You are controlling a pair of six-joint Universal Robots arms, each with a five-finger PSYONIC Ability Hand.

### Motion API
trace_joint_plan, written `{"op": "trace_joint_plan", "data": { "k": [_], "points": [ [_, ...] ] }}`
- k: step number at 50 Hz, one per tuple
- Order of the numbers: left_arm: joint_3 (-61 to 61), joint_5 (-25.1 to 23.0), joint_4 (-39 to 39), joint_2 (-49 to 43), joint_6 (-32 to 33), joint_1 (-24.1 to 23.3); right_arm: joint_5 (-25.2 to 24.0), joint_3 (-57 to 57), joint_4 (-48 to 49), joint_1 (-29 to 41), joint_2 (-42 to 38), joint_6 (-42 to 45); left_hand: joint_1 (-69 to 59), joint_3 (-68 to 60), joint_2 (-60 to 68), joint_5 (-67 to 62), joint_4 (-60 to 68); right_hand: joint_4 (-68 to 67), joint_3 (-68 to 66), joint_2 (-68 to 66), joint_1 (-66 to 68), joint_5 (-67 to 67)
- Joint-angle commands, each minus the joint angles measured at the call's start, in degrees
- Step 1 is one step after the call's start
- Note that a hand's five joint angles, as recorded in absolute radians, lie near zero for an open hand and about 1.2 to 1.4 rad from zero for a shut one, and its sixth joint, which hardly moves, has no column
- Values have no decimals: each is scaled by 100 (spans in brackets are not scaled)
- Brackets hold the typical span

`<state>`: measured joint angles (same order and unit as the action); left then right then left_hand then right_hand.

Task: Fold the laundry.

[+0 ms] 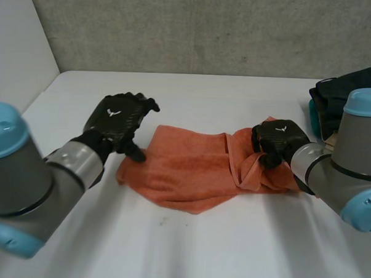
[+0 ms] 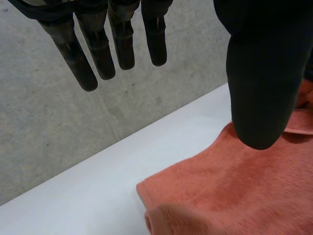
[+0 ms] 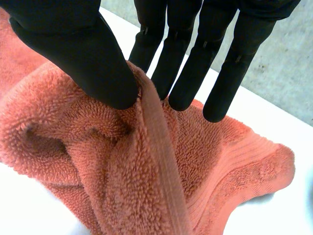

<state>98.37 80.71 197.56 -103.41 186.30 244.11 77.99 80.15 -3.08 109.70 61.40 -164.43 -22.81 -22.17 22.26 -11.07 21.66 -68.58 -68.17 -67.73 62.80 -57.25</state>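
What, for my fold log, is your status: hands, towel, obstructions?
Left hand open at left corner of orange towel. Right hand pinching its bunched right end. Dark clothes far right, clear of towel.

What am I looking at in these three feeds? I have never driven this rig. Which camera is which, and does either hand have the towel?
This is a two-armed robot with black hands. The wide picture comes from a camera behind the arms, looking down on the white table. The other two come from a camera on each wrist, looking along that hand's palm. An orange towel lies rumpled on the table, with a dark pile of clothes at the far right. The left hand is open, its fingers straight, over the towel's left end. The right hand pinches a raised hem at the towel's right end between its thumb and fingers.
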Motion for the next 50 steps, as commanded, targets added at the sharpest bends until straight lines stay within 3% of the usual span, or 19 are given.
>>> {"op": "trace_joint_plan", "data": {
  "k": [1, 10, 19, 22, 23, 24, 27, 31, 34, 39, 41, 45, 50],
  "points": [
    [-1493, -20, 160, -1416, -41, -301, -30, 150, 44, 122, 1039, 148, 349, 285, -294, 175, -234, -1142, -1183, -1227, 1720, -1275],
    [-3745, -2, -428, -3334, -41, -733, -109, -359, -26, 825, 2550, -18, 704, 640, -649, 531, -589, -1142, -1183, -1227, 1720, -1275],
    [-4766, -46, -1000, -4381, -94, -1076, -74, -448, -97, 966, 2834, -282, 471, 407, -416, 297, -356, -1142, -1183, -1227, 1720, -1275],
    [-4810, 6, -1009, -4416, -129, -1103, -56, -404, -96, 887, 2816, -282, -3000, -3065, 3056, -3174, 3116, -1142, -1183, -1227, 1720, -1275],
    [-4810, 24, -1009, -4408, -138, -1103, -48, -395, -105, 887, 2816, -265, -4928, -4992, 4983, -5102, 5043, -1142, -1183, -1227, 1720, -1275],
    [-4793, 85, -991, -4381, -120, -1103, -47, -395, -97, 869, 2807, -238, -5711, -5776, 5766, -5885, 5826, -1142, -1183, -1227, 1720, -1275],
    [-4740, 287, -1035, -4267, -94, -1059, -56, -378, -114, 650, 2702, -177, -5719, -5783, 5774, -5893, 5834, -1142, -1183, -1227, 1720, -1275],
    [-4224, 577, -1088, -3295, 11, -692, -100, -342, -307, 18, 2150, 209, -5719, -5783, 5774, -5893, 5834, -1142, -1183, -1227, 1720, -1275],
    [-3783, 499, -1044, -2827, 125, -409, -91, -430, -641, -264, 1526, 762, -5719, -5783, 5774, -5893, 5834, -1142, -1183, -1227, 1720, -1275],
    [-3492, -62, -983, -2325, 853, -101, 40, -807, -782, -291, 787, 1510, -5719, -5783, 5774, -5893, 5834, -1142, -1183, -1227, 1720, -1275],
    [-3623, -169, -877, -2351, 1074, -57, 321, -1202, -624, -256, 392, 1511, -5719, -5783, 5774, -5893, 5834, -1142, -1183, -1227, 1720, -1275],
    [-4246, -187, -184, -2474, 1541, 119, 945, -2037, 349, -151, -57, 1055, -5719, -5783, 5774, -5893, 5834, -1142, -1183, -1227, 1720, -1275],
    [-4748, 6, 1230, -2518, 1541, 110, 1157, -2425, 2247, -27, -49, 465, -5719, -5783, 5774, -5893, 5834, -1142, -1183, -1227, 1720, -1275]
  ]
}}
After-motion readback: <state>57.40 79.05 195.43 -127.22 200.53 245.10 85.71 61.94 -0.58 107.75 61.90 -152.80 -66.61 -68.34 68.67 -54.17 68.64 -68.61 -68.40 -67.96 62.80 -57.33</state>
